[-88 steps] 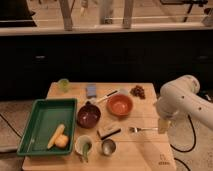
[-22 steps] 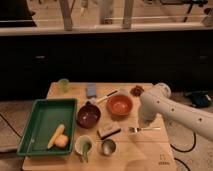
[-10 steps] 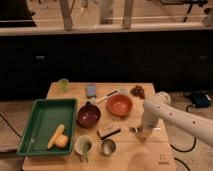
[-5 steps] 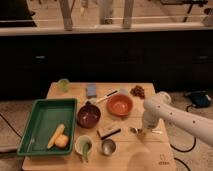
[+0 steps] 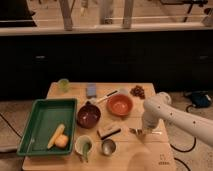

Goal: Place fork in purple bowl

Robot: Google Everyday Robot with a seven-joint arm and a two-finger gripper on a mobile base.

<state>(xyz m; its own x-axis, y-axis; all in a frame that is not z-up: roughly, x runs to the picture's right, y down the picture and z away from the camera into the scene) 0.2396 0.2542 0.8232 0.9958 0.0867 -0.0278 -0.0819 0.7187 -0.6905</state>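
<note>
The silver fork (image 5: pixel 136 131) lies flat on the wooden table (image 5: pixel 150 155), right of centre, its left end showing beside my gripper. My gripper (image 5: pixel 145 131) hangs from the white arm (image 5: pixel 170 112) that reaches in from the right. It is down at the fork's middle part, at table level, and hides that part. The purple bowl (image 5: pixel 88 115) sits left of the fork, about a bowl's width away, next to the green tray. Nothing shows inside it.
An orange-red bowl (image 5: pixel 120 105) stands behind the fork. A black-and-white utensil (image 5: pixel 108 131) lies between fork and purple bowl. A metal cup (image 5: pixel 108 146) and a white cup (image 5: pixel 83 145) stand in front. A green tray (image 5: pixel 40 117) holds a long yellow item and a round orange-yellow one. At the back are a green cup (image 5: pixel 63 85), a blue sponge (image 5: pixel 91 90) and a brown cluster (image 5: pixel 137 91).
The arm has swung in from the table's right edge and come down over the fork; in the last second it has barely shifted. The fork lies where it did.
</note>
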